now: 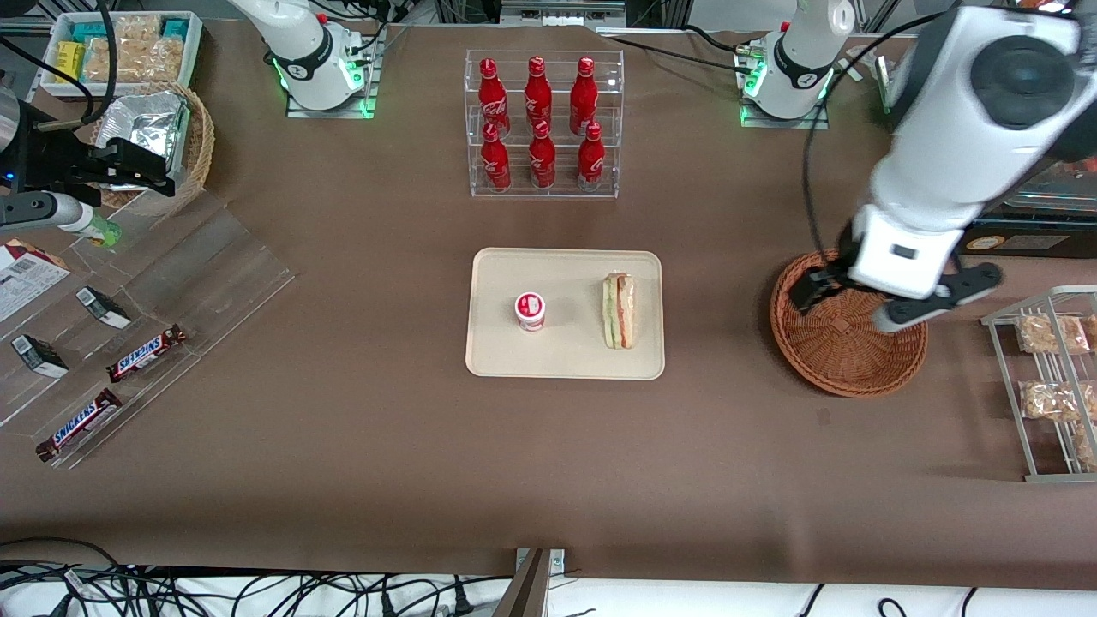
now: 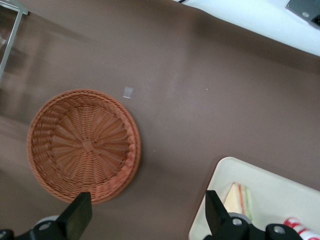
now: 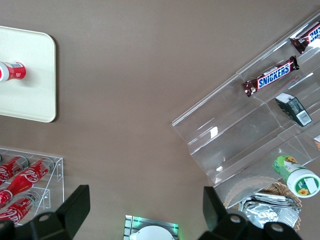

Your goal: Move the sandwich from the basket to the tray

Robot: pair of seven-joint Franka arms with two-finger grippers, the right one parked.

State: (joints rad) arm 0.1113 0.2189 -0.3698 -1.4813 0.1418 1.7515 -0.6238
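The sandwich (image 1: pixel 619 310) lies on the cream tray (image 1: pixel 566 356), at the tray's end nearer the working arm, its filling layers showing. The reddish-brown wicker basket (image 1: pixel 848 360) sits on the table toward the working arm's end and holds nothing. My gripper (image 1: pixel 850 307) hangs above the basket's rim, open, with nothing between its fingers. In the left wrist view the gripper (image 2: pixel 147 220) is over bare table between the basket (image 2: pixel 85 145) and the tray (image 2: pixel 270 185), where an edge of the sandwich (image 2: pixel 240 200) shows.
A small cup with a red and white lid (image 1: pixel 530 310) stands on the tray beside the sandwich. A clear rack of red bottles (image 1: pixel 543 124) stands farther from the front camera. A wire rack of snack packets (image 1: pixel 1050 386) is beside the basket. A clear stand holds Snickers bars (image 1: pixel 146 351).
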